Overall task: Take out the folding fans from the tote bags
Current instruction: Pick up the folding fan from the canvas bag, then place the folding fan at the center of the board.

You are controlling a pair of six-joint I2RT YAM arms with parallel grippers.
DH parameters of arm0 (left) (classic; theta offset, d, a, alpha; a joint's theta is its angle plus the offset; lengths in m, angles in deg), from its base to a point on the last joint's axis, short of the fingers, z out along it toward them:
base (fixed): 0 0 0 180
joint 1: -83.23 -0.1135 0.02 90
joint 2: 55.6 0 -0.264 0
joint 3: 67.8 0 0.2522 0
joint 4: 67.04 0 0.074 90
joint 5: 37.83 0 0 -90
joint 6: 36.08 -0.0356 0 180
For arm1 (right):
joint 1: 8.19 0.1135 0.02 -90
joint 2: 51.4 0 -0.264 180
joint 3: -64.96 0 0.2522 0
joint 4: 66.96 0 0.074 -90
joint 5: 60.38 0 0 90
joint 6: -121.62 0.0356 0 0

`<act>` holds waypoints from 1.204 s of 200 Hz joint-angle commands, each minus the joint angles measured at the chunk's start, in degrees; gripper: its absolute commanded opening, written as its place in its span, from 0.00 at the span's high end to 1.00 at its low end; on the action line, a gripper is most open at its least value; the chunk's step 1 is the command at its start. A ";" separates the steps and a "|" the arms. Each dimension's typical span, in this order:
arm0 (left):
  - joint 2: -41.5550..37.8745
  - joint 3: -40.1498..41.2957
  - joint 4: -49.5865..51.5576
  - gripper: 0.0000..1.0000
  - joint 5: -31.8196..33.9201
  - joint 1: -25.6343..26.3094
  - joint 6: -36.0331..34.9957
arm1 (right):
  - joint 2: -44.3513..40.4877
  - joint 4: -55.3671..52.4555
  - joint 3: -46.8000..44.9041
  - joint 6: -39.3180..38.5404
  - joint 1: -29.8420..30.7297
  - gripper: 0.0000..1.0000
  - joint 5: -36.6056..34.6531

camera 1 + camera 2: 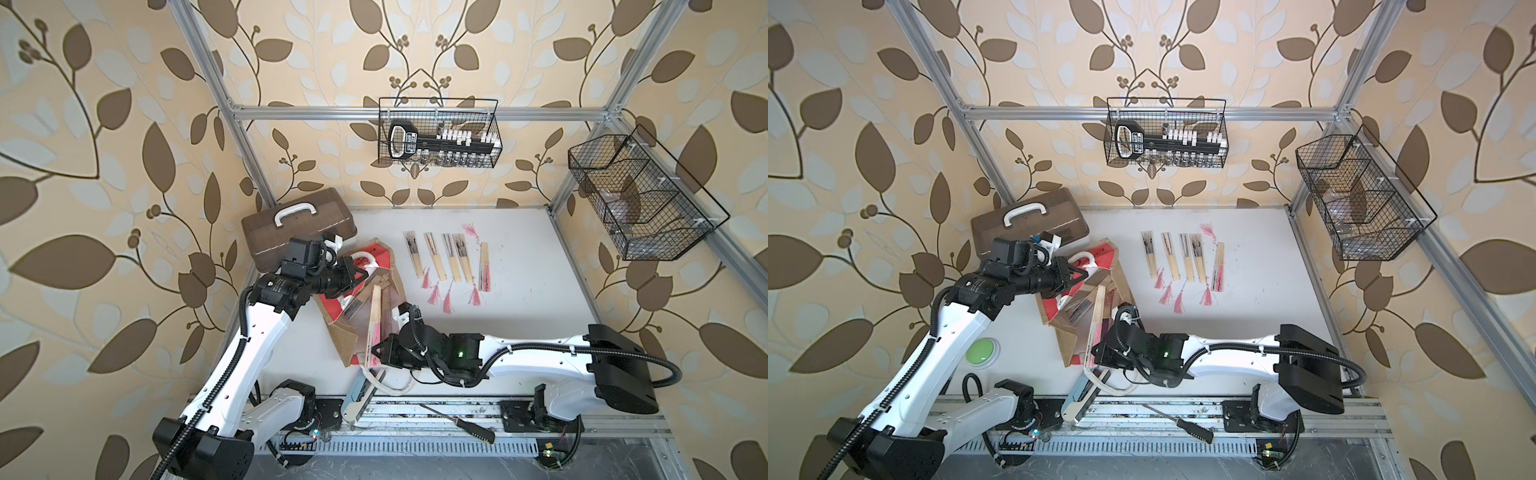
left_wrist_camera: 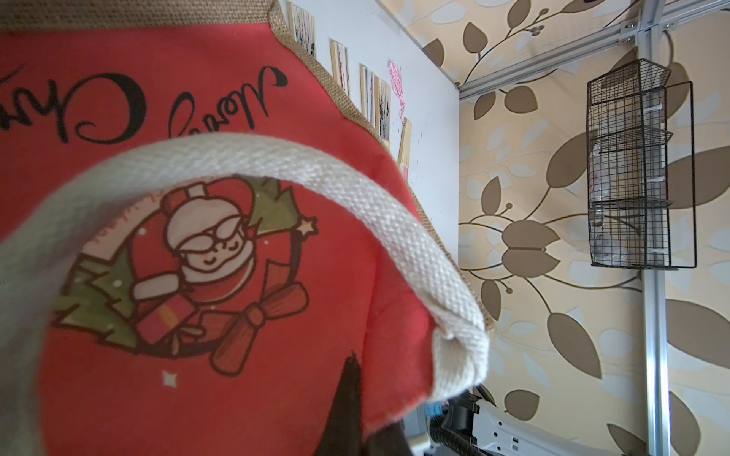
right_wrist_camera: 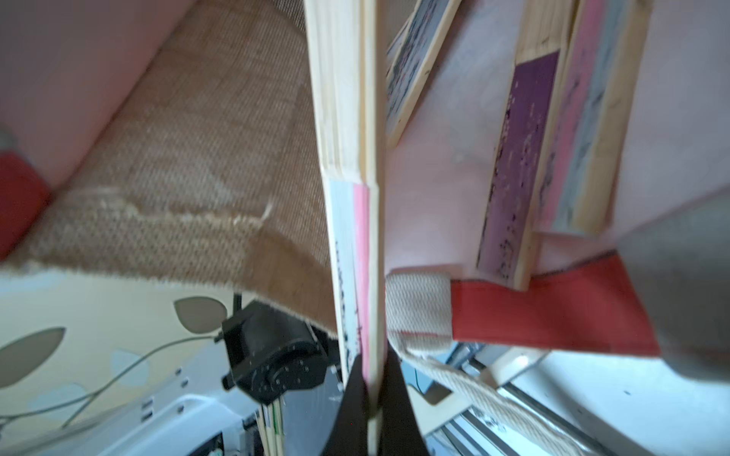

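Clamping right gripper [image 3: 373, 395]: shut on the printed pink end of one fan [image 3: 351, 130], pale ribs running away into the bag mouth.
Held fan: printed end just past the rim of the bag [image 1: 348, 338], ribs inside; seen in both top views.
Left gripper [image 1: 362, 275]: closed on the bag's red panel, just beside a white handle [image 2: 355, 189].
Bag: on its side on the table [image 1: 523, 316], between the two arms, mouth facing the right gripper.
Inside bag: more fans [image 3: 517, 166] — purple, pink and dark prints against the whitish lining.
Row of fans [image 1: 435, 255]: five flat on the table, well apart from the bag; pink tassels toward the robot on four, away on one.
Case [image 1: 291, 232]: brown, white handle, behind the bag — touching or just beside, cannot tell.
Near edge: blue tool [image 1: 358, 395] and screwdriver [image 1: 461, 424], apart from each other.
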 commanded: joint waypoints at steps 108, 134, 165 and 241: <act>-2.63 2.20 -1.47 1.00 2.28 -0.58 -1.28 | -34.16 -30.23 1.22 -23.62 5.54 0.95 4.67; -3.10 3.11 -1.82 1.00 2.55 -0.67 -1.64 | -38.61 -35.84 3.79 -26.50 4.30 0.95 0.83; -3.09 2.86 -1.18 1.00 2.89 -0.75 -2.33 | -38.75 -42.49 7.38 -28.12 -6.04 0.94 0.72; -2.63 2.16 -0.68 1.00 2.75 -1.19 -3.34 | -21.04 -40.72 8.50 -39.24 -45.21 0.92 19.83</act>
